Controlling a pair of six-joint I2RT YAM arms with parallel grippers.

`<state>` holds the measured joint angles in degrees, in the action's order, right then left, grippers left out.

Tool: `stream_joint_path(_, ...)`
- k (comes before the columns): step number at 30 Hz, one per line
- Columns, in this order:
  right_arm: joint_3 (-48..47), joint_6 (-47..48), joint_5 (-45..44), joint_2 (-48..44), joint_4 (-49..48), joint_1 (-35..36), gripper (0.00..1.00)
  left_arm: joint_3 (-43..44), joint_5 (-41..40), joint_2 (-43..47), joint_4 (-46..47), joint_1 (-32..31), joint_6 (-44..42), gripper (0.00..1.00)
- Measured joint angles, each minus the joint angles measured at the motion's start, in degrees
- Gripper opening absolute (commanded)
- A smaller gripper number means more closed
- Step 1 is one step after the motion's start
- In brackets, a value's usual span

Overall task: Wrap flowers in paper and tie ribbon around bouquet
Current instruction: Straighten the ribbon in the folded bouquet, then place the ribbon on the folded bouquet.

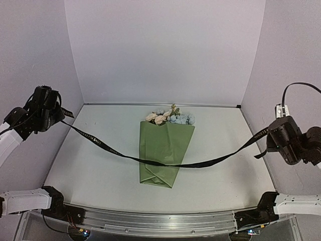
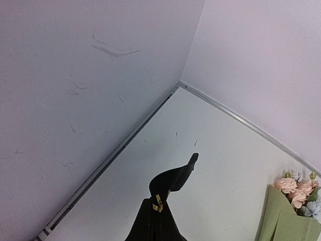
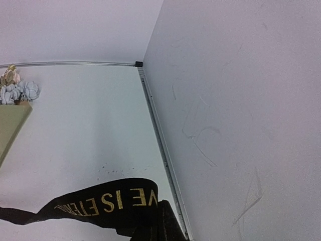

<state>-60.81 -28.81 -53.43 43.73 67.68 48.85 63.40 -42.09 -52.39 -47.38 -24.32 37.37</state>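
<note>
1. The ribbon (image 3: 100, 203) in the right wrist view carries gold capitals, seen upside down: "VE IS ETE…", with the remaining letters lost in a fold.
2. In the top view, its lettering near the left edge of the worktop (image 1: 100, 175) is too small to read.

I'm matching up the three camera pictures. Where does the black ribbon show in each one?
Top external: the ribbon spans the picture side to side, sagging through the centre.
Left wrist: the ribbon is at bottom centre, a twisted dark end.
Right wrist: the ribbon is at bottom left, gold lettering showing.
Shared landmark: the flowers, at the left wrist view's right edge and the right wrist view's left edge.
</note>
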Motion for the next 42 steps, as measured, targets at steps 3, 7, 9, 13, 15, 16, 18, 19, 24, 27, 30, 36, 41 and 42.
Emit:
stream_joint_path(3,1.9,-0.6,-0.3,-3.2,2.5,-1.2,0.0,-3.6,0.2,0.8,-0.3,0.0,1.7,0.0)
stream_joint_path(7,4.4,-1.5,1.5,-1.4,4.4,-5.0,0.0,-9.7,0.4,0.6,0.3,0.0,3.8,0.0)
stream_joint_path(9,5.2,-2.4,3.8,2.9,4.8,-8.6,0.0,-12.7,0.8,-0.3,1.2,0.3,4.9,0.0)
stream_joint_path(13,5.8,-3.6,8.4,13.5,4.7,-16.2,0.0,-17.5,2.5,-3.8,3.7,1.7,7.1,0.0)
stream_joint_path(15,5.9,-4.1,10.1,18.2,4.5,-19.5,0.0,-19.5,3.2,-5.0,5.0,2.8,8.0,0.0)
stream_joint_path(16,5.9,-4.4,10.9,19.8,4.4,-21.0,0.0,-20.7,3.7,-5.1,6.0,3.7,8.3,0.0)
stream_joint_path(18,6.0,-4.8,12.4,22.7,4.3,-24.2,0.0,-23.3,5.1,-5.1,8.1,6.4,8.7,0.0)
stream_joint_path(19,6.0,-4.9,13.0,24.0,4.3,-25.5,0.0,-24.7,6.3,-5.2,9.1,8.3,8.8,0.0)
stream_joint_path(24,6.4,-5.5,14.7,28.6,3.6,-28.4,0.1,-27.6,12.3,-7.3,12.9,15.7,9.0,0.0)
stream_joint_path(27,7.0,-5.6,15.4,30.9,3.1,-29.8,0.22,-27.8,14.9,-8.7,15.1,16.9,9.2,0.08)
stream_joint_path(30,7.1,-5.4,16.2,33.5,2.3,-31.5,0.37,-27.9,16.6,-9.6,16.4,18.0,9.5,0.23)
stream_joint_path(36,7.1,-3.9,18.4,34.7,1.1,-32.4,0.73,-28.2,19.3,-10.6,18.0,20.3,10.7,0.86)
stream_joint_path(41,6.6,-2.5,20.7,33.2,0.8,-32.6,0.98,-26.6,21.9,-11.3,17.5,20.6,9.8,1.0)
stream_joint_path(42,6.3,-2.4,21.3,32.5,0.9,-32.6,0.98,-25.7,22.7,-11.3,17.5,20.6,9.3,1.0)
